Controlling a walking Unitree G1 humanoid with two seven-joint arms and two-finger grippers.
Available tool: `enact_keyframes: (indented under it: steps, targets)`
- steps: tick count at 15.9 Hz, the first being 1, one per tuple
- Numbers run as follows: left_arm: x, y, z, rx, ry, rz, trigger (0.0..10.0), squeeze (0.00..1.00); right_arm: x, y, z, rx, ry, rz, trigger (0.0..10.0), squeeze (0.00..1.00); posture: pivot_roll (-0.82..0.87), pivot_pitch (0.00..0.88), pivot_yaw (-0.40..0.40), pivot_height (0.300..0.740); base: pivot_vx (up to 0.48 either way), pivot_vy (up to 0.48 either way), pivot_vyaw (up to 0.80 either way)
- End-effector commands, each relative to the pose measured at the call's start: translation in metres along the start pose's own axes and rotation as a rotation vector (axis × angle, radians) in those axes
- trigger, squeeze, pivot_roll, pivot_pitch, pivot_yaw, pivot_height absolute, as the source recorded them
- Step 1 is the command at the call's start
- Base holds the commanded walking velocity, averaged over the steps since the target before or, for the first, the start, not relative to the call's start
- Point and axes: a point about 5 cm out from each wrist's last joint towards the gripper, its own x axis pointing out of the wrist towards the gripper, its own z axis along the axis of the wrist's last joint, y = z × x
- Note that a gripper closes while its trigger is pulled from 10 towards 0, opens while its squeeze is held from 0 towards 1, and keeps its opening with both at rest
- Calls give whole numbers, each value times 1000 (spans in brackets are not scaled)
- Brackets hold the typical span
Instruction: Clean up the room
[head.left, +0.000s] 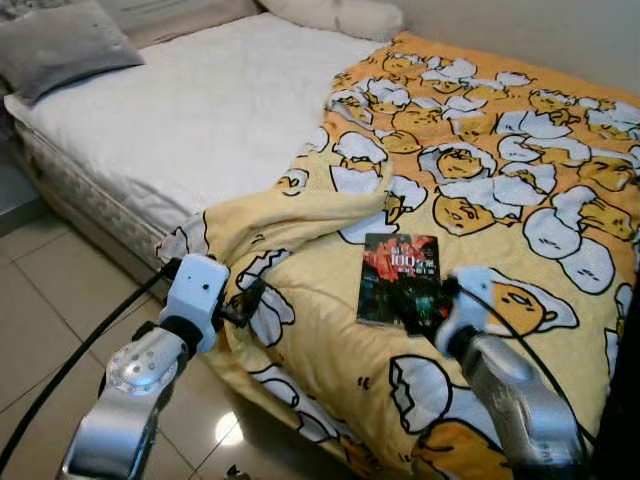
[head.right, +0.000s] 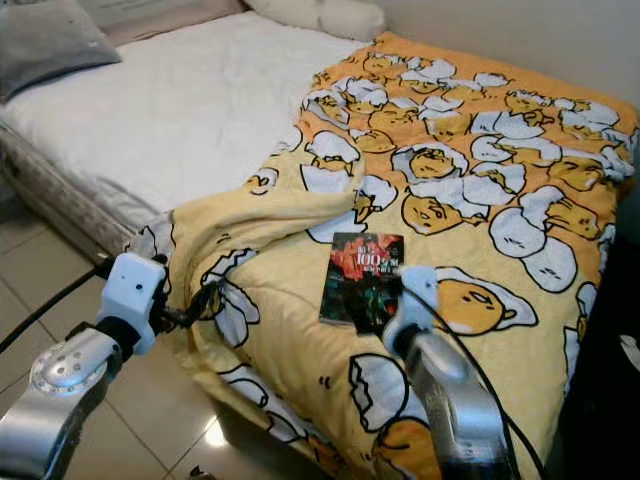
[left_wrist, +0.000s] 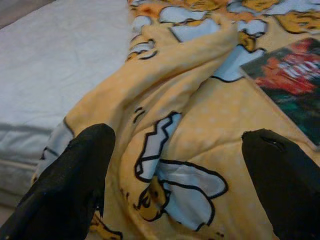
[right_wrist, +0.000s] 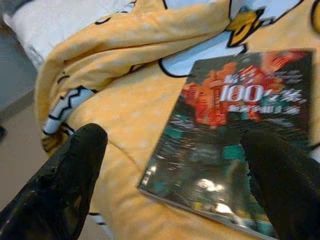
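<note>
A dark paperback book with red cover art lies flat on a yellow cartoon-egg blanket near the bed's front edge. My right gripper hovers open just over the book's near end. In the right wrist view its fingers stand wide apart with the book between and beyond them. My left gripper is open at the blanket's folded-back corner, which hangs off the bed's edge. The left wrist view shows that gripper facing the blanket fold, holding nothing.
The blanket covers the right half of the bed, leaving the white mattress bare on the left. A grey pillow and a white pillow lie at the head. Tiled floor runs along the bed's near side.
</note>
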Motion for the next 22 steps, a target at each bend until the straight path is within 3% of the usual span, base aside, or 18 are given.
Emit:
enact_keyframes:
  steps: [1,3,7,10,13,17,22]
  targets:
    - [2,-2,4,7,-21,-46,10000,1000,2,-5,-1,52,15,-2,10000,0,-131,55,-6,740,0,0,0]
    - [4,-13,8,2,-15,-230,10000,1000,22,-29,-1,71,68,-123,10000,0,-133,85,-8,740,0,0,0]
    - [2,-24,10,-8,11,-388,10000,1000,31,-54,5,88,116,-209,10000,0,-140,133,-4,740,0,0,0]
    - [-4,-33,8,-6,28,-444,10000,1000,30,-77,10,124,117,-290,10000,0,-138,163,5,740,0,0,0]
    - [-6,-34,8,-13,36,-460,10000,1000,24,-90,9,157,148,-311,10000,0,-140,172,2,740,0,0,0]
    - [-6,-32,11,-15,23,-455,10000,1000,16,-96,14,367,101,-157,10000,0,-143,172,0,740,0,0,0]
    - [-3,-31,12,-12,15,-444,10000,1000,10,-96,10,454,141,-31,10000,0,-151,175,-7,740,0,0,0]
